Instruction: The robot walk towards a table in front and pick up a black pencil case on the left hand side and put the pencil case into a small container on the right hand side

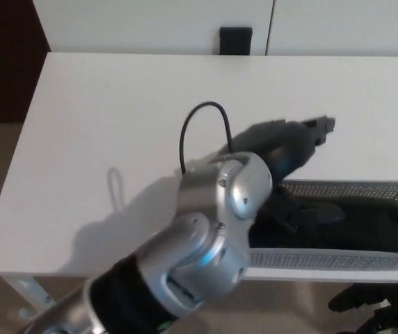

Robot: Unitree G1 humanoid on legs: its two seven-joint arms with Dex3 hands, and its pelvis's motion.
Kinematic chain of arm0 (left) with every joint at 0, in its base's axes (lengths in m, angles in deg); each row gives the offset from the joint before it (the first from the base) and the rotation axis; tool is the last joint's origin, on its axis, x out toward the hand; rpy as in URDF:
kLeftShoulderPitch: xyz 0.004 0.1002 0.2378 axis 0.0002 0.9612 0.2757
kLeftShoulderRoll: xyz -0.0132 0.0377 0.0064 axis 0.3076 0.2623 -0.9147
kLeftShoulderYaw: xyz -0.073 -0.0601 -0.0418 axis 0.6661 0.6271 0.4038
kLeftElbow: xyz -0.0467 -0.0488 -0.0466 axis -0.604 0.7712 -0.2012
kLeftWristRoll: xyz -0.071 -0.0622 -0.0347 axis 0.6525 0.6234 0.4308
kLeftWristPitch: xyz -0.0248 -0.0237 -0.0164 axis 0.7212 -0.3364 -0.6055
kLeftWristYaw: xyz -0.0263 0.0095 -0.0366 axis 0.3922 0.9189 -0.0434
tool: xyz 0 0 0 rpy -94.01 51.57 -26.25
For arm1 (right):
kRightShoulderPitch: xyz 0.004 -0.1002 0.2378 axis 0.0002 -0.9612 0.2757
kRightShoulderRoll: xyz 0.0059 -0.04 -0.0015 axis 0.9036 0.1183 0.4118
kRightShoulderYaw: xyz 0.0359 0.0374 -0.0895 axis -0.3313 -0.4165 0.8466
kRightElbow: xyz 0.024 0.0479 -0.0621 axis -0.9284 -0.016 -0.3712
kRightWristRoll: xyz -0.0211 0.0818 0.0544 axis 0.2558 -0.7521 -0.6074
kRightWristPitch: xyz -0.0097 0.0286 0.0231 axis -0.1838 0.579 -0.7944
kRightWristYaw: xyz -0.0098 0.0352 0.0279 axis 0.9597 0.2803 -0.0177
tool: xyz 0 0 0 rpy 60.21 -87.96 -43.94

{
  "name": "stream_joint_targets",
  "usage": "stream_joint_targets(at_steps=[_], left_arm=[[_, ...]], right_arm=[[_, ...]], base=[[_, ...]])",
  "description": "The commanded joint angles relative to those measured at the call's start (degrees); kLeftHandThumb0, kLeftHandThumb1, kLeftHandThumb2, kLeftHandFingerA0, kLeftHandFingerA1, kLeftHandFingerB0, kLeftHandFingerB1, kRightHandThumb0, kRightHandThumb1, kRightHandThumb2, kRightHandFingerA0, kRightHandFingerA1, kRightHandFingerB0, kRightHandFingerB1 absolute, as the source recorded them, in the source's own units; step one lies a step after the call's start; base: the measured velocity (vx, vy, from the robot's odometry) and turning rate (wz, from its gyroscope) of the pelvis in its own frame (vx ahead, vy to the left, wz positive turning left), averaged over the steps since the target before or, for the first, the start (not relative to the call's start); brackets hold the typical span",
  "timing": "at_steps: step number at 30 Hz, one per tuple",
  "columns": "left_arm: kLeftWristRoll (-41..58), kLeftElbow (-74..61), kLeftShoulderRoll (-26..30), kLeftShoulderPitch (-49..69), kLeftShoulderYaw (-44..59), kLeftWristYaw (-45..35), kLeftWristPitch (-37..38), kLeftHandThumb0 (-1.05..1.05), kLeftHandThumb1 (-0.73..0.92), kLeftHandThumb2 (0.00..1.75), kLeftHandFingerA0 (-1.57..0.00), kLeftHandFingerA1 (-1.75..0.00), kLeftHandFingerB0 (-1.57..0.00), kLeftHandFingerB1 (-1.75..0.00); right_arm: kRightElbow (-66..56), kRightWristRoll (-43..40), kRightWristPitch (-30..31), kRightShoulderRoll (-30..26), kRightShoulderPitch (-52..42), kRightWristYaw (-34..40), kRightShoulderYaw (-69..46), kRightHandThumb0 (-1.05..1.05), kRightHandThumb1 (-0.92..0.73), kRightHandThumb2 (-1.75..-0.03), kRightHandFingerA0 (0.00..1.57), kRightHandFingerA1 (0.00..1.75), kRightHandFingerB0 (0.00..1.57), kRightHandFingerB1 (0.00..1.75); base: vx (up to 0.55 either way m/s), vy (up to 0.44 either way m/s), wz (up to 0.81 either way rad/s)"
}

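Putting away: I think this job is nearly done, because the pencil case [366, 223] already lies in the container [324, 259].
right hand [374, 306]: nearer than the container, below the table [115, 104] edge, dark and blurry. Open or closed, I cannot tell.
left arm [220, 209]: comes from the near left of the container, with its silver wrist bent toward it.
pencil case: its long side runs along the container, left to right.
left hand [282, 142]: over the container's far left corner, up and left of the pencil case, and closer to it than the right hand. Open, holding nothing.
black block [235, 38]: far behind the container.
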Motion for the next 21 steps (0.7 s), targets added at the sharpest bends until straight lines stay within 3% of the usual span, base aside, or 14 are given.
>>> stream_joint_targets(at_steps=[1,3,7,9,12,13,15,18,20,21], left_arm=[[1.46,-18.51,4.34,0.78,6.81,-4.72,-1.13,-0.90,0.55,0.91,0.00,-0.03,0.00,0.00],[3.47,-32.14,7.23,1.75,13.49,-7.87,-0.79,-0.83,0.53,0.93,0.00,-0.11,0.00,-0.10],[4.75,-47.98,10.24,7.74,20.57,-12.88,-1.98,-0.83,0.52,0.92,0.00,-0.10,0.00,-0.10],[8.16,-48.19,8.42,13.32,30.53,-16.93,8.80,-0.79,0.49,0.91,0.00,-0.14,0.00,-0.13],[19.87,-48.19,10.77,20.92,41.47,-17.18,18.41,-0.88,0.54,0.91,0.00,-0.01,-0.01,-0.03],[29.26,-48.19,13.83,26.98,48.13,-17.14,22.59,-0.77,0.47,0.90,0.00,-0.12,0.00,-0.13],[39.84,-48.19,17.03,36.84,54.72,-16.26,28.59,-0.74,0.44,0.89,0.00,-0.17,0.00,-0.15],[49.89,-48.19,19.35,57.75,62.59,-18.94,38.57,-0.76,0.46,0.87,-0.06,-0.12,-0.08,-0.11],[53.16,-48.19,17.68,69.40,67.46,-24.12,40.57,-0.82,0.49,0.85,-0.04,-0.03,-0.13,-0.06],[53.31,-48.19,14.44,75.37,69.64,-28.38,38.91,-0.79,0.47,0.83,-0.01,-0.05,-0.12,-0.08]], right_arm=[[-0.16,-0.18,-0.47,-0.10,-2.79,0.43,0.10,-0.79,-0.30,-0.71,1.06,0.57,0.92,0.52],[0.21,-0.73,-1.90,-0.11,-4.27,0.43,-0.16,-0.77,-0.29,-0.71,1.06,0.58,0.92,0.52],[-0.09,-0.33,-3.46,-0.96,-8.48,0.64,0.24,-0.78,-0.30,-0.72,1.06,0.59,0.89,0.52],[1.61,-0.25,-4.16,-0.81,-9.50,1.09,0.35,-0.79,-0.31,-0.72,1.05,0.57,0.90,0.52],[2.39,0.21,-3.48,-0.30,-11.19,2.16,0.61,-0.79,-0.31,-0.71,1.04,0.56,0.90,0.52],[2.97,-0.38,-3.41,-0.05,-12.05,1.76,0.35,-0.76,-0.30,-0.71,1.02,0.55,0.86,0.52],[3.75,-1.60,-3.68,0.29,-13.05,1.07,-0.42,-0.77,-0.30,-0.70,1.00,0.54,0.86,0.51],[5.05,-4.92,-4.47,0.52,-14.97,-1.35,-2.72,-0.82,-0.29,-0.69,0.99,0.51,0.90,0.52],[6.95,-7.92,-3.55,1.54,-15.31,-3.30,-4.98,-0.71,-0.25,-0.68,0.94,0.55,0.80,0.53],[8.99,-11.00,-3.09,2.51,-14.91,-5.77,-7.23,-0.66,-0.36,-0.53,0.92,0.49,0.81,0.46]], base=[[0.00,0.000,0.00],[0.00,0.000,0.00],[0.00,0.000,0.00],[0.00,0.000,0.00],[0.00,0.000,0.00],[0.00,0.000,0.00],[0.00,0.000,0.00],[0.00,0.000,0.00],[0.00,0.000,0.00],[0.00,0.000,0.00]])
